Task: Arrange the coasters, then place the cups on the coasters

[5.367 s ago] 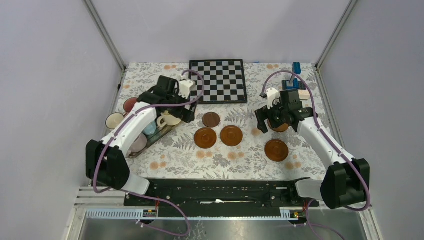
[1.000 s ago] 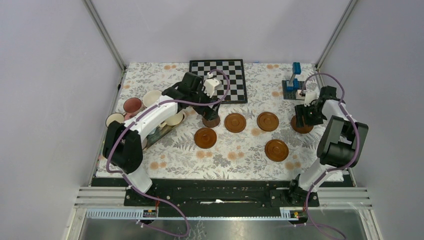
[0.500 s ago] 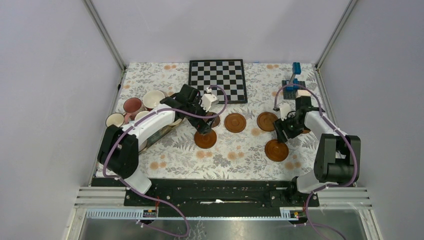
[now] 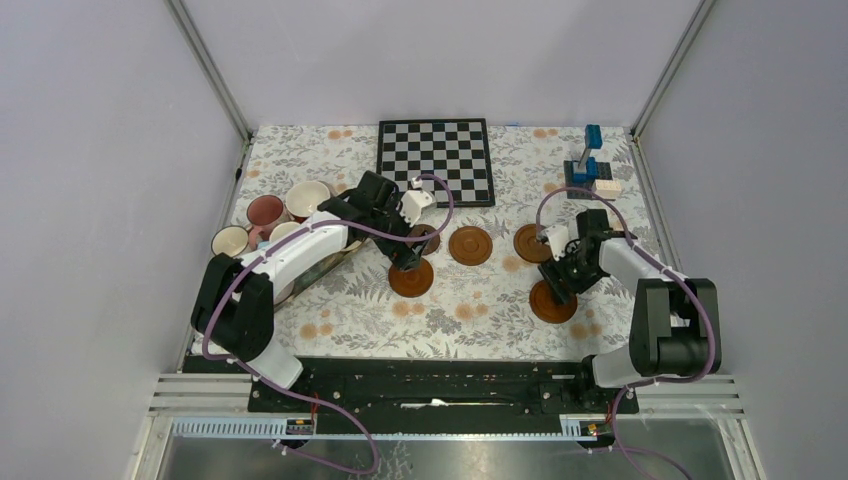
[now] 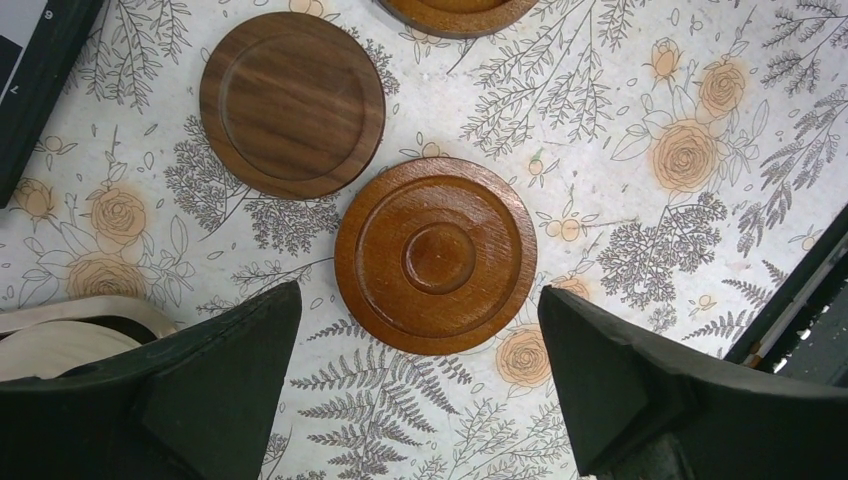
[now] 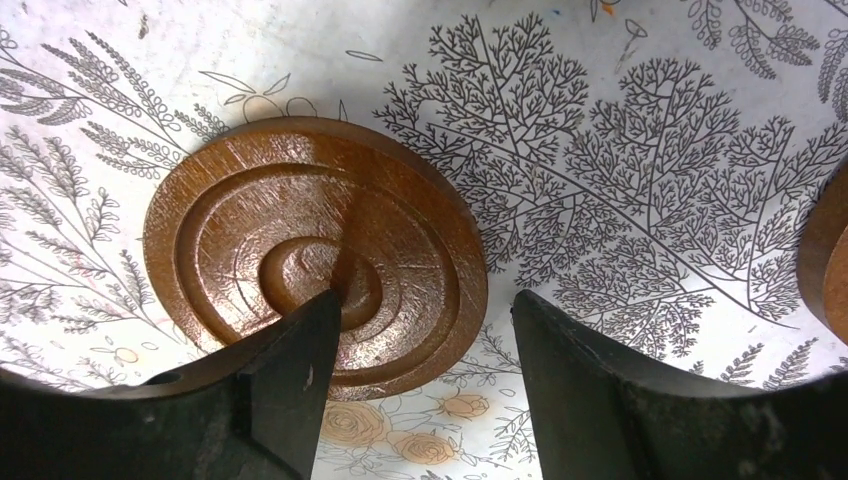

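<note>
Coaster (image 5: pixel 438 255) lies centred right below the left pincer (image 5: pixel 418 300) — jaws wide apart, empty; right pincer (image 6: pixel 425 297) — apart too, seemingly empty — straddles the rim of a second coaster (image 6: pixel 250 230).

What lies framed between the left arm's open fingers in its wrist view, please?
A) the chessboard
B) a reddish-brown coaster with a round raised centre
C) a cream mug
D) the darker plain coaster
B: in the left wrist view the reddish-brown coaster sits midway between the left arm's fingers, which stand wide apart, while the darker coaster lies beyond them.
</note>
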You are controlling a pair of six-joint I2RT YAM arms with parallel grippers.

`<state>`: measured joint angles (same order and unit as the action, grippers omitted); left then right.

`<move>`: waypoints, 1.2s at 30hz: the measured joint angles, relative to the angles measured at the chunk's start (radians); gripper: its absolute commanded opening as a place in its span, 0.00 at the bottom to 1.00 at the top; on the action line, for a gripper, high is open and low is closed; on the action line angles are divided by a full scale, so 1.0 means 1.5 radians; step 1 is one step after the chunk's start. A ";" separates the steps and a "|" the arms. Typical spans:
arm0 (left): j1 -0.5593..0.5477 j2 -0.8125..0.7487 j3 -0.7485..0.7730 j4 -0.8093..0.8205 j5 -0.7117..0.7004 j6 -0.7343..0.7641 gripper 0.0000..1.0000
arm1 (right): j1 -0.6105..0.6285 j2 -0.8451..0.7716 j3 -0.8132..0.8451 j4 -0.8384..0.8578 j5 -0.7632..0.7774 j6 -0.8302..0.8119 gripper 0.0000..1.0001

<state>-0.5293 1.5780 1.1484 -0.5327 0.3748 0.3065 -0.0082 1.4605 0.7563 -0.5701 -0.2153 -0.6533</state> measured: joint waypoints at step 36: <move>-0.071 0.020 -0.099 0.062 -0.116 0.152 0.76 | -0.255 0.034 0.035 -0.009 0.033 -0.142 0.67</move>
<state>-0.6353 1.6077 0.9997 -0.4404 0.2008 0.5350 -0.3901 1.5120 0.8089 -0.5838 -0.1661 -0.8658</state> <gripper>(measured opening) 0.772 0.620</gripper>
